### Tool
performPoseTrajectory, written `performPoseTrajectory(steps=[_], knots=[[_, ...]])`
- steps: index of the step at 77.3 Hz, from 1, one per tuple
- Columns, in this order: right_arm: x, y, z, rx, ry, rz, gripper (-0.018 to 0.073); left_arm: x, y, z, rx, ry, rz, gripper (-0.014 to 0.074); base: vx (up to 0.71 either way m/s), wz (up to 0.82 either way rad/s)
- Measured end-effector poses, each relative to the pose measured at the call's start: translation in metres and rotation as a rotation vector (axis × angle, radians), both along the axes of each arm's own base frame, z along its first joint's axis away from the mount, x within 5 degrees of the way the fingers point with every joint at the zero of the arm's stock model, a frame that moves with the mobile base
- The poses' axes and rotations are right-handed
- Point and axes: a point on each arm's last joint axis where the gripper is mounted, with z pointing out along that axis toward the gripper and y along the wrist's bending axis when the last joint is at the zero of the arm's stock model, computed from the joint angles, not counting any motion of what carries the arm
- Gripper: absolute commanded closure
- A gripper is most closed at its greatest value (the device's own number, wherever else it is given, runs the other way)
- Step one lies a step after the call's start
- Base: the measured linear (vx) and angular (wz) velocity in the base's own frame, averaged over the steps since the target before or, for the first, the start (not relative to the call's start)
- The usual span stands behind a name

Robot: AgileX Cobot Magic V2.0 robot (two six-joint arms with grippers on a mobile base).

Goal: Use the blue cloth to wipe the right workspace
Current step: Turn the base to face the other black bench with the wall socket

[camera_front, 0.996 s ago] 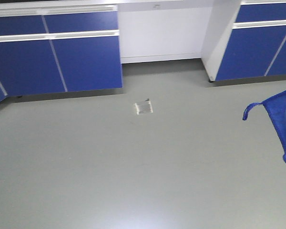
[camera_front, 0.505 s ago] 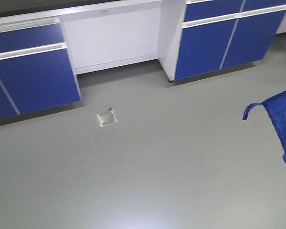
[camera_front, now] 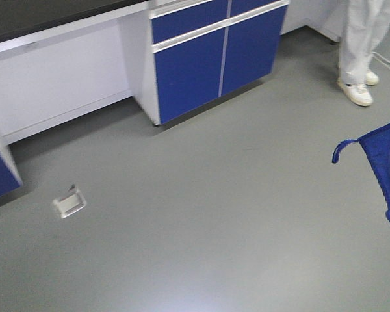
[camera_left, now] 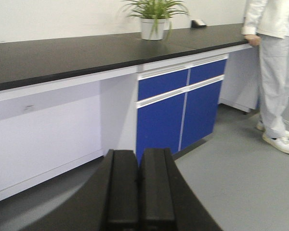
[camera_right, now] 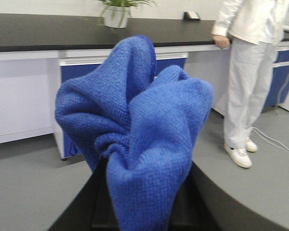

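The blue cloth [camera_right: 139, 130] is bunched up between the black fingers of my right gripper [camera_right: 140, 192], which is shut on it. The cloth hides the fingertips. It also hangs at the right edge of the front view [camera_front: 383, 162], held above the grey floor. My left gripper [camera_left: 138, 159] is shut and empty, its two black fingers pressed together, pointing at a lab bench. The grippers themselves are out of the front view.
A black-topped lab bench [camera_left: 77, 53] with blue cabinet doors [camera_front: 211, 55] runs along the back. A potted plant [camera_left: 153, 19] stands on it. A person in white [camera_right: 250, 72] stands at the right end. A small white floor fitting [camera_front: 69, 203] lies on the grey floor.
The front view has swung right: the cabinets and floor fitting slid left, and the person's legs came into view. The blue cloth keeps its place in the frame.
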Motion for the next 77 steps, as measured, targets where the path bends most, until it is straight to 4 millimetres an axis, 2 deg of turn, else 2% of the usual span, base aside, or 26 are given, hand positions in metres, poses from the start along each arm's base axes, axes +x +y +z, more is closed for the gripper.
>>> performPoseTrajectory(steps=[34,77], knots=[[0.0000,0.0000,0.0000,0.000,0.000,0.000,0.0564,0.0000,0.0000,0.0000,0.000,0.000,0.000,0.0603,0.35,-0.24],[0.0000,0.0000,0.0000,0.000,0.000,0.000,0.0564,0.0000,0.0000,0.0000,0.000,0.000,0.000,0.0603,0.42,0.22]])
